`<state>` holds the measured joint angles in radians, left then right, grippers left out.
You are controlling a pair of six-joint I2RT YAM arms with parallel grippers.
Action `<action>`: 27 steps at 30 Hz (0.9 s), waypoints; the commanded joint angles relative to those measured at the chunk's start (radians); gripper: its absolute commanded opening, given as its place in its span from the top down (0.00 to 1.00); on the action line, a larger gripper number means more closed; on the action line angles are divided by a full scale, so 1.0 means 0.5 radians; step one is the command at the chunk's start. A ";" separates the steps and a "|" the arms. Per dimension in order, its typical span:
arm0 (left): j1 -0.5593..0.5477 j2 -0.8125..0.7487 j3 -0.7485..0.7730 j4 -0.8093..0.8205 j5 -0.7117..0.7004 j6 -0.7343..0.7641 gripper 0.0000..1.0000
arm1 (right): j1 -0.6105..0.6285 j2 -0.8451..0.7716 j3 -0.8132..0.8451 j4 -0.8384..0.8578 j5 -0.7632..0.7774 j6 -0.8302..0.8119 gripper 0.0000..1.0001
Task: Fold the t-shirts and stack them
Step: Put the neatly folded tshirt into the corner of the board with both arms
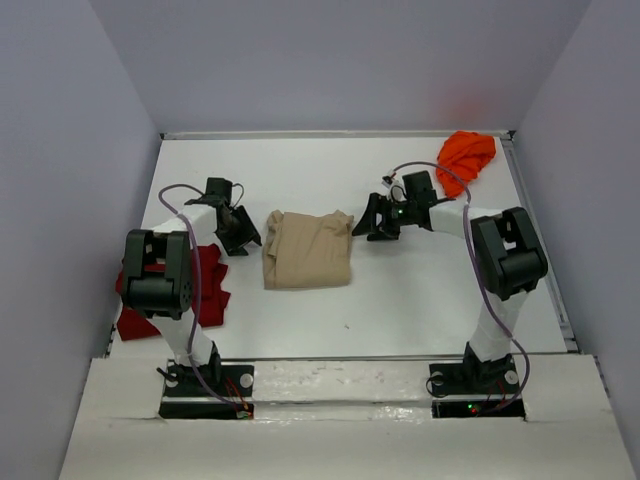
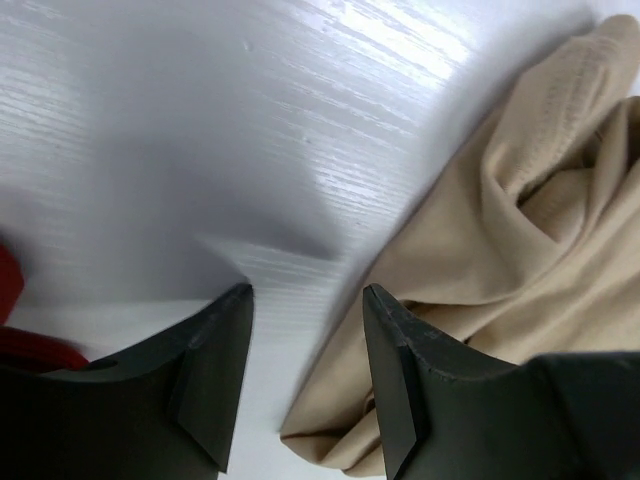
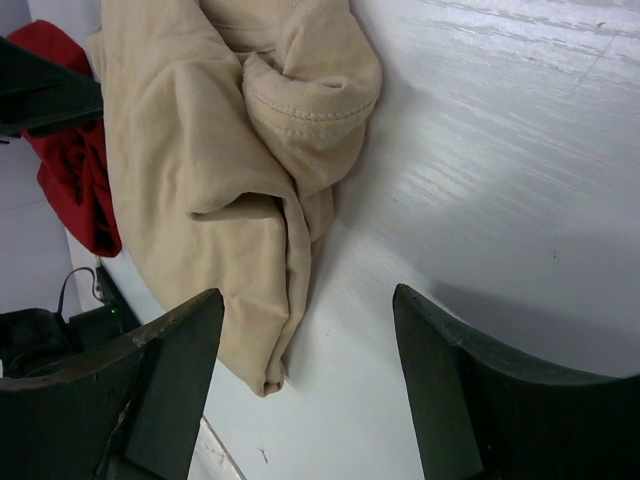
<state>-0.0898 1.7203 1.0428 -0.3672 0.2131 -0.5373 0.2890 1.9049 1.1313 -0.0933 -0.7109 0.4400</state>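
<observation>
Near left: dark red t-shirt, crumpled on white table, partly hidden behind left arm. Centre: tan t-shirt, folded into a rough rectangle, lying flat. Left gripper just beside its left edge, jaws apart, holding nothing. Right gripper just beside its right edge, jaws wide apart, likewise empty. Far right corner: bright orange t-shirt, bunched, well apart from the rest.

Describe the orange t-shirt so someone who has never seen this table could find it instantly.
Look at the white table and go to its far right corner. The orange t-shirt lies there in a crumpled heap. It alone is bright; the tan t-shirt sits mid-table, the dark red t-shirt at the near left.
</observation>
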 commanded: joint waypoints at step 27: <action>0.143 -0.038 -0.382 0.685 1.013 -0.024 0.41 | 0.011 -0.098 -0.090 0.242 -0.220 -0.024 0.26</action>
<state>-0.0406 1.7191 0.8978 -0.0658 0.6567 -0.5388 0.2893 1.8591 1.0943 -0.0322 -0.7898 0.4408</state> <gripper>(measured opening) 0.592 0.744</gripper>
